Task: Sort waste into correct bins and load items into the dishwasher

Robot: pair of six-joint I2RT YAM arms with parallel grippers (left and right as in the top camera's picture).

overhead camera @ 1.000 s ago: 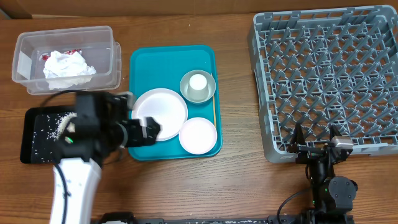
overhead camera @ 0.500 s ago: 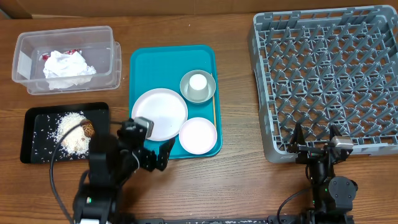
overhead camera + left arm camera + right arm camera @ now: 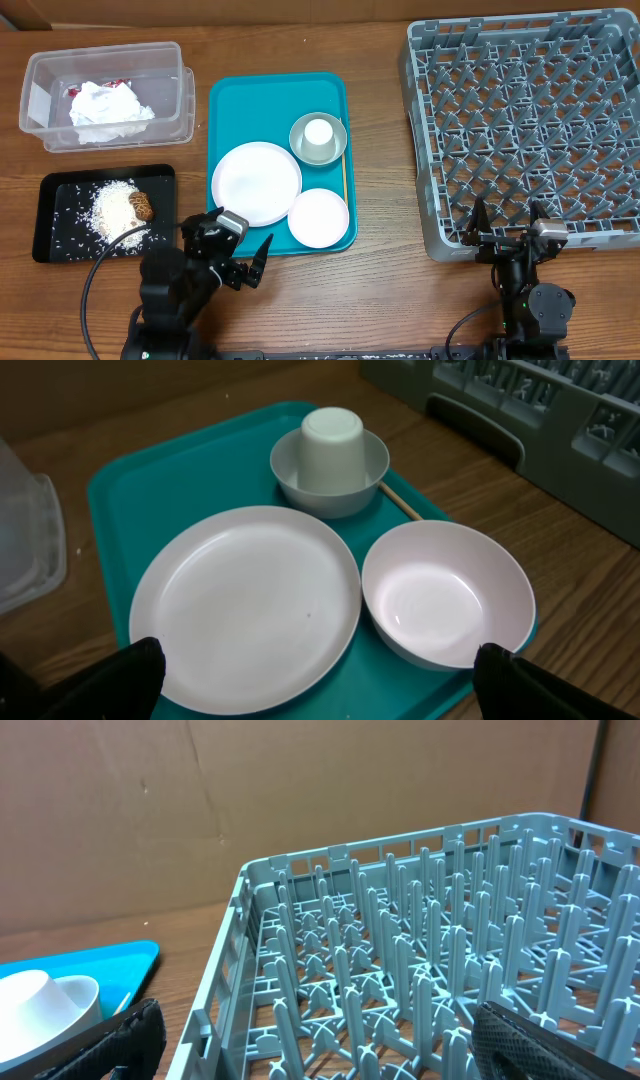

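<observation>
Left claw [image 3: 226, 236] back off tray [image 3: 228, 110], fingertips [image 3: 120, 680] in view.

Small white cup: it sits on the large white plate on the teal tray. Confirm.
Wrong. The small white cup sits in the grey bowl, not on the large white plate, on the teal tray. The left wrist view shows it.

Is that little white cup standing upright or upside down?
Upside down: the small white cup shows its closed flat base on top, sitting inside the grey-rimmed bowl.
</observation>
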